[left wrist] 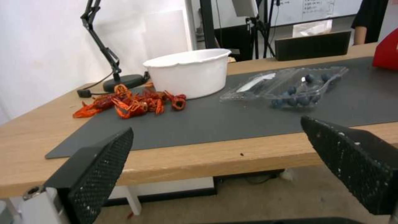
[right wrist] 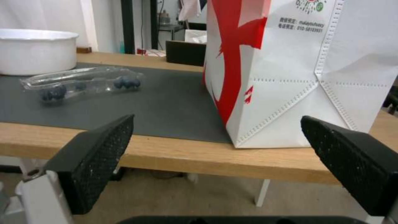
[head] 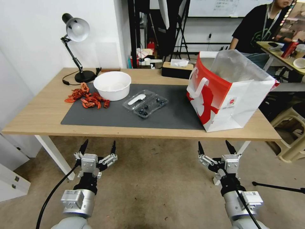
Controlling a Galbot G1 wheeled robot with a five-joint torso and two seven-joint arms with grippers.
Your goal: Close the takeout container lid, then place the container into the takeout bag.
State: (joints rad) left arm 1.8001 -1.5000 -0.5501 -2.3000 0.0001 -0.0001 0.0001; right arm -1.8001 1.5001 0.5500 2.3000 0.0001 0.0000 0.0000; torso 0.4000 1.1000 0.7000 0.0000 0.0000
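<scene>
At the bottom of the head view, the left gripper and right gripper hang below the table edge, both spread wide and empty. Mid-frame, the takeout container lies open on the grey mat, its lid flat. The takeout bag stands right of centre.

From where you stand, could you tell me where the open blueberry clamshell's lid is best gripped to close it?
Probably the lid's free long edge, the one nearest the white bowl, approached from above with the left gripper. The lid lies flat open, hinged to the berry tray along its other long edge.
</scene>
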